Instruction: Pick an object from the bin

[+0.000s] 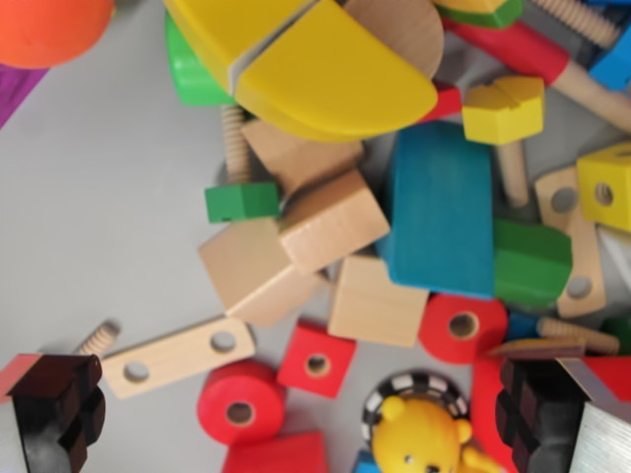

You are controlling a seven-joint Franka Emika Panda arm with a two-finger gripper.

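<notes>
Nothing is picked yet. The claw hangs spread wide and empty above the bin. Between its fingers lie a red square block and, just beside that block, a red cylinder, both likely targets.

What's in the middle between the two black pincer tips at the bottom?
In the wrist view, between the pincer's tips lie a red wheel, a red square block and a yellow bear.
</notes>
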